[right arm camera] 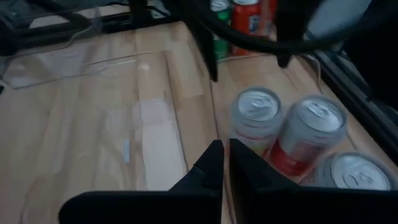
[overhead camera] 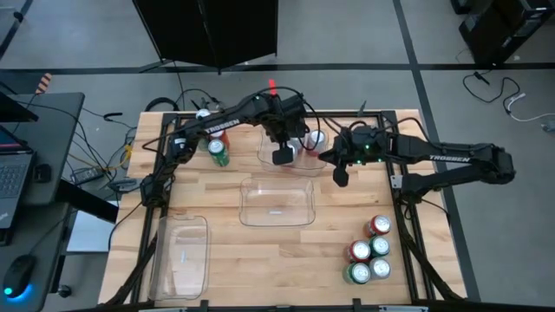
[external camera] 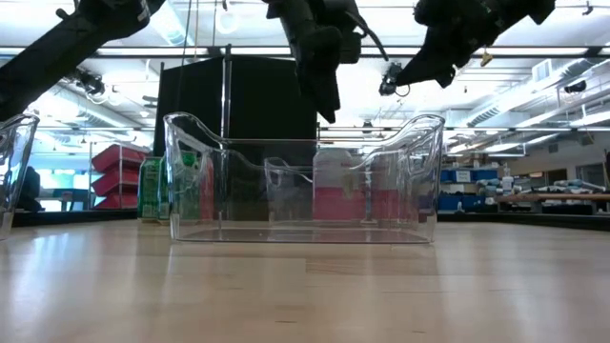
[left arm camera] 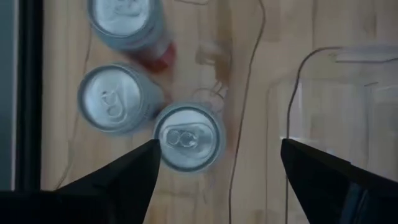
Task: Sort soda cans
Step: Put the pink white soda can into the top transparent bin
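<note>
Three silver-white cans with red [left arm camera: 188,137] stand upright in the far clear bin [overhead camera: 273,154]; the right wrist view shows them too [right arm camera: 258,121]. My left gripper [left arm camera: 217,165] hovers open above them, pointing down, one finger on each side of the nearest can without touching it. It hangs above the bin rim in the low view [external camera: 322,90]. My right gripper [right arm camera: 224,158] is shut and raised just right of that bin [overhead camera: 341,176]. Red and green cans [overhead camera: 217,150] stand at the far left. Several more cans [overhead camera: 368,251] stand grouped near the right edge.
A second clear bin [overhead camera: 277,202] sits at the table's middle, close in the low view [external camera: 305,191]. A third bin [overhead camera: 182,256] lies near the left edge. Cables run along the far edge. Bare wood shows along the near middle of the table.
</note>
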`<control>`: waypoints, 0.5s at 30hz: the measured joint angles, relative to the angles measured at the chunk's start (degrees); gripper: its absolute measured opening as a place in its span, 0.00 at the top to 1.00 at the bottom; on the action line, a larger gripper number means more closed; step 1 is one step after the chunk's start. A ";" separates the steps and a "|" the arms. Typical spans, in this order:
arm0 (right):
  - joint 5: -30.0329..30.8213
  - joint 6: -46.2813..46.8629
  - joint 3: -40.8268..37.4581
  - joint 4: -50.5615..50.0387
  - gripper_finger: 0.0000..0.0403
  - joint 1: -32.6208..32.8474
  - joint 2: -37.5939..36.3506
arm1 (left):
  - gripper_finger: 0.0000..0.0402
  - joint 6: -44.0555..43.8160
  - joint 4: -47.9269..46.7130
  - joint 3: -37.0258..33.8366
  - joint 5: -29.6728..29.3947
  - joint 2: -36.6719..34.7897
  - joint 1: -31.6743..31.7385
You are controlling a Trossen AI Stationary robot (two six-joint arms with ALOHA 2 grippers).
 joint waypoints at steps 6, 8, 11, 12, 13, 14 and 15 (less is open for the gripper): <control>4.97 -1.97 0.00 0.58 1.00 6.04 -0.08 | 0.25 1.72 2.74 0.00 0.63 0.01 -0.68; 6.75 -1.75 0.00 0.73 1.00 8.22 -0.08 | 0.28 2.51 3.41 0.00 1.97 -0.23 -0.72; 8.01 -1.63 0.00 1.37 1.00 11.70 -0.08 | 0.31 3.13 5.38 0.00 5.03 -0.51 -0.86; 8.07 -1.45 0.00 1.76 1.00 12.83 -0.05 | 0.32 3.14 5.94 0.00 5.92 -0.51 -0.87; 8.24 -1.09 -0.12 2.54 1.00 13.90 0.01 | 0.33 3.20 6.35 0.00 6.48 -0.50 -0.89; 8.57 -0.76 -0.59 3.96 1.00 14.96 0.01 | 0.34 3.31 6.87 0.00 6.91 -0.49 -0.92; 8.96 -0.70 -1.22 5.00 1.00 15.94 0.01 | 0.35 3.43 7.57 0.00 7.22 -0.49 -0.92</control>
